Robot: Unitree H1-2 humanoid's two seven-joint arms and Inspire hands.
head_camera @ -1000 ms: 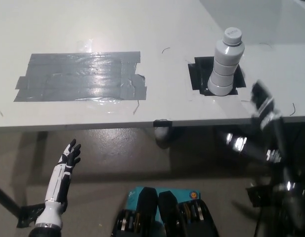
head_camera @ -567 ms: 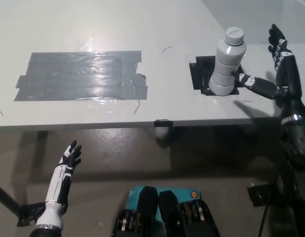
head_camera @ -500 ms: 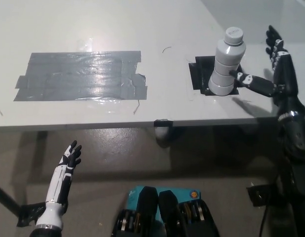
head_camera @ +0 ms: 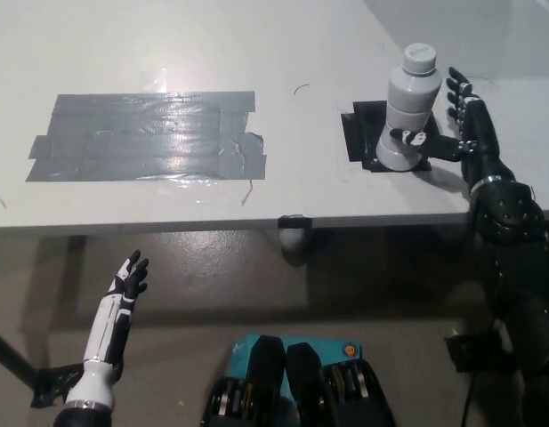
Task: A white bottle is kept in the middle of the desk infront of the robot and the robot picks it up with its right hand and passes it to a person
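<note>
White bottle upright on a black tape patch at the right of the grey tabletop. Right robot hand just beside it, fingers spread wide, thumb touching the lower body, not yet closed. Left robot hand open, below the tabletop edge at lower left. Grey tape patch well apart, at left.

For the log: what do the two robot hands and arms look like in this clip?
The left robot hand is slim and white with black fingers and dark joint gaps, on a white forearm. The right robot hand is black with small white markings on its fingers, on a bulky black arm.
</note>
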